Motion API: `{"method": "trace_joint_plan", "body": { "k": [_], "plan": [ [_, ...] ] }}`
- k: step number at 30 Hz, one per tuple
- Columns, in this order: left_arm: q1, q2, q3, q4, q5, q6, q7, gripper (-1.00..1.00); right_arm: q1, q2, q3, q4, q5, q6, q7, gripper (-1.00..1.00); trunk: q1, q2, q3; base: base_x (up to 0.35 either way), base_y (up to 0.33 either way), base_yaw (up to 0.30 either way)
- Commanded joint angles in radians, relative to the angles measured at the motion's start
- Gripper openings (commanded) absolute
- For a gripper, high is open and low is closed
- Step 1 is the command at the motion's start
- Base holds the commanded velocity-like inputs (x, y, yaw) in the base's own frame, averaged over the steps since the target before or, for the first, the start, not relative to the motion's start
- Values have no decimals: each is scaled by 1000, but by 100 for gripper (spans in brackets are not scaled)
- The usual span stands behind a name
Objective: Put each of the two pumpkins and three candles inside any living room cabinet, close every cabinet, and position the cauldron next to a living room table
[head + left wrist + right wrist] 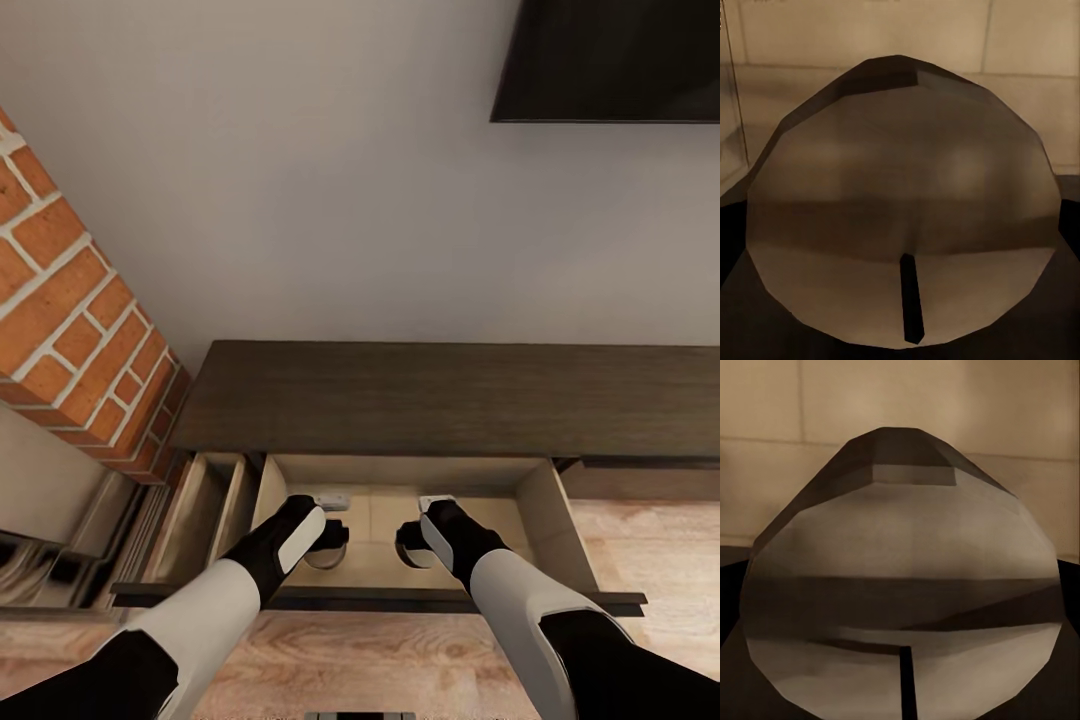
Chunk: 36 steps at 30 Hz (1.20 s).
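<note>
Both arms reach down into the open drawer of the cabinet [440, 395], side by side, each carrying one candle. The left gripper [330, 535] sits low over the drawer floor with a stubby grey-olive candle [328, 548] at its tip; in the left wrist view that candle [904, 202] looms right in front of the camera, wick toward the lens, with dark finger edges at both sides, so I judge the gripper to be clamped on it. The right gripper [412, 540] mirrors this a little to the right, and its candle [410, 550] shows as a round dark shape just beside the wrist; the right wrist view gives the same close look at the second candle [900, 592], again flanked by dark fingers, so it too seems gripped rather than released. The two candles are near each other but apart, toward the near half of the drawer [545, 510], which leaves the pale floor behind them free for the other things. Holding them low and upright makes sense: let go from here, they should stand instead of rolling. Whether they already touch the drawer floor cannot be told. To the left a second, narrower drawer [205, 515] also stands open beside the brick wall [70, 290], so both will need shutting later. Above the cabinet top hangs a dark screen [610, 60] on the plain wall.
</note>
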<state>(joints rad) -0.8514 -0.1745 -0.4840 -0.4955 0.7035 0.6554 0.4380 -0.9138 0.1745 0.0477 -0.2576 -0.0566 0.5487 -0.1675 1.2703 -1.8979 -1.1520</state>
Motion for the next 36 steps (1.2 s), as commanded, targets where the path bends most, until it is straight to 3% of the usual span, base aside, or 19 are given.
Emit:
{"method": "trace_joint_plan", "body": {
  "k": [1, 4, 6, 8, 34, 35, 36],
  "plan": [
    [0, 0, 0, 0, 0, -4, 0, -100, 0, 0, 0, 0, -1, 0, 0, -100, 0, 0, -2, 0, 0, 0],
    [0, 0, -13, 0, -1, -16, 0, -100, 0, 0, 0, 0, -1, 0, -3, -100, 0, 0, -7, 0, 0, 0],
    [0, 1, -47, 1, -2, -36, 1, -100, 0, 0, -1, 0, -1, 0, -3, -100, 0, 0, -10, 0, 0, 0],
    [0, 1, -60, 1, -2, -46, 1, -100, 1, 0, -1, 0, -1, 0, -3, -100, 0, 0, -13, 0, 0, 0],
    [0, 4, -68, 3, 1, -51, 0, -100, 1, 0, -2, 1, -2, -1, -3, -100, 0, 0, -18, 0, 0, 0],
    [0, 4, -68, 3, 1, -51, 0, 100, 1, 0, -3, 1, -3, -1, -3, -100, 0, 0, -18, 0, 0, 0],
    [0, 4, -68, 3, 1, -50, 0, 100, 1, 0, -3, 0, -3, 0, -3, -100, 0, 0, -18, 0, 0, 0]
  ]
}}
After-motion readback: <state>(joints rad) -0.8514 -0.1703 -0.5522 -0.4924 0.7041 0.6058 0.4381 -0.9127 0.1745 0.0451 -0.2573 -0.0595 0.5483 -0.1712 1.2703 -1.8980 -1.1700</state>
